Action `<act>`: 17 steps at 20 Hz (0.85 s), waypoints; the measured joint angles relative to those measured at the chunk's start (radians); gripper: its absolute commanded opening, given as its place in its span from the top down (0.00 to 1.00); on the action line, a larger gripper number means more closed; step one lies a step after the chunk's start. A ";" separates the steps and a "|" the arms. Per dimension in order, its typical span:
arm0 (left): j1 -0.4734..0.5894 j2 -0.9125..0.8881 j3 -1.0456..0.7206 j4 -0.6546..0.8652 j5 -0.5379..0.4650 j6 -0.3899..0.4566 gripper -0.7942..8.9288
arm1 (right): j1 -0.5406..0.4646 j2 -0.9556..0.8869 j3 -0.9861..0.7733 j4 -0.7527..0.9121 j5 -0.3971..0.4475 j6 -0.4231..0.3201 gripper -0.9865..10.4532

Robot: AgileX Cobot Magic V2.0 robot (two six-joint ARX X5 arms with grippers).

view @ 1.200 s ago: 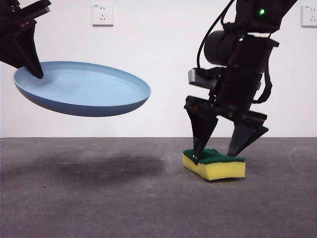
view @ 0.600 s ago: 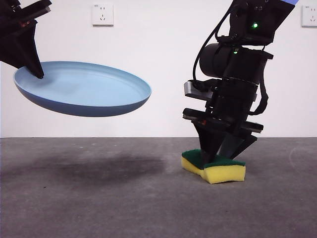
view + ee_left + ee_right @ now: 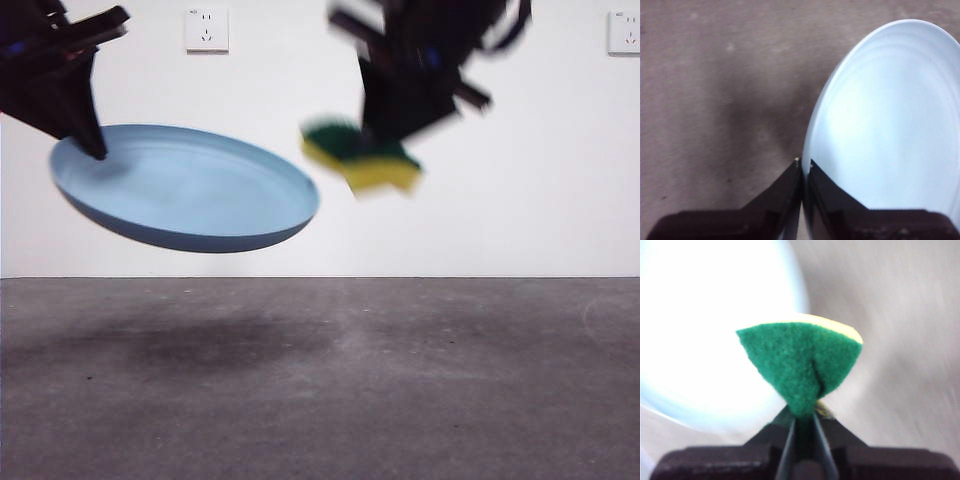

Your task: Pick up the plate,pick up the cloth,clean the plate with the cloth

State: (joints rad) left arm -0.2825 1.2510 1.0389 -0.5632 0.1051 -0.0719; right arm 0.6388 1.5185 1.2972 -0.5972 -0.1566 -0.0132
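The light-blue plate (image 3: pixel 190 190) hangs tilted in the air at the left of the front view, held by its left rim in my left gripper (image 3: pixel 92 145). In the left wrist view that gripper (image 3: pixel 804 165) is shut on the plate's (image 3: pixel 890 125) thin edge. The cloth, a yellow sponge with a green top (image 3: pixel 362 155), is lifted high just right of the plate, blurred by motion, pinched in my right gripper (image 3: pixel 395 125). In the right wrist view the gripper (image 3: pixel 804 415) squeezes the folded green sponge (image 3: pixel 800 360), with the plate (image 3: pixel 705 330) bright beneath it.
The grey table surface (image 3: pixel 400 380) lies below with the plate's shadow on it. A white wall with two sockets (image 3: pixel 206 28) stands behind.
My right gripper closed on the sponge, lifted it off the table and carried it up and left toward the plate. The plate shifted slightly right.
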 measured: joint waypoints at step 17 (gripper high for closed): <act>-0.230 0.006 -0.005 0.138 -0.009 -0.124 0.93 | 0.216 0.066 0.003 -0.083 0.084 0.042 0.93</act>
State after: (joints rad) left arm -0.5129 1.2568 1.0336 -0.4252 0.0963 -0.1959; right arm 0.8543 1.5845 1.2999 -0.6804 -0.0731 0.0288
